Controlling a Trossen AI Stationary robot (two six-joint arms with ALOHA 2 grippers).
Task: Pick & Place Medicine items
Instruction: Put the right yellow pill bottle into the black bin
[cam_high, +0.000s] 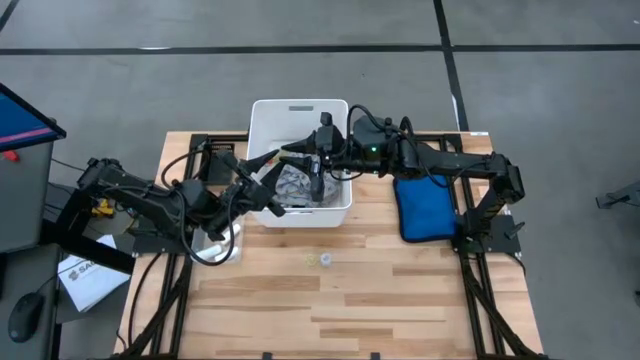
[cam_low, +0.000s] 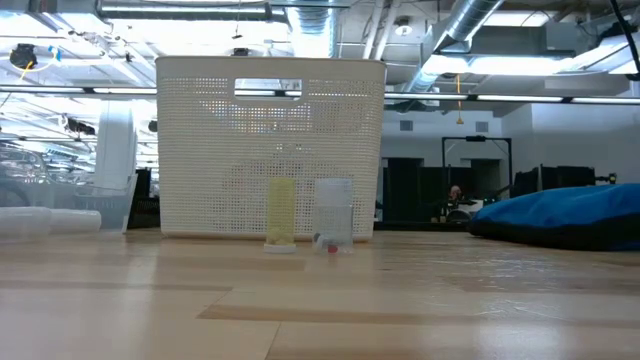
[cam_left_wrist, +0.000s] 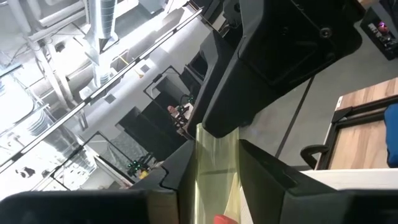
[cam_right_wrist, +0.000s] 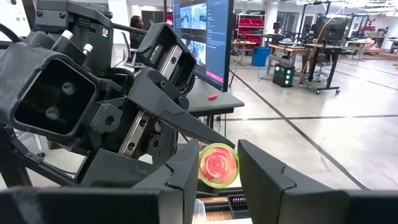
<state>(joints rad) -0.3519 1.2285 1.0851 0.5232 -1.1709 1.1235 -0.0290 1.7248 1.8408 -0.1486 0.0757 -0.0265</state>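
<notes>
Medicine vial, a yellowish clear cylinder (cam_left_wrist: 214, 168), is pinched end-on between both grippers (cam_left_wrist: 211, 186) (cam_right_wrist: 217, 180) above the white perforated bin (cam_high: 262, 115).

Both pincers (cam_high: 300, 157) meet, fingers closed around the vial.

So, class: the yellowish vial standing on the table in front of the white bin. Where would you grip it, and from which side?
Probably come down from above and pinch the yellowish vial at mid-height, one finger in front and one behind. It stands upright, and the clear vial stands close beside it, leaving little room between them.
</notes>
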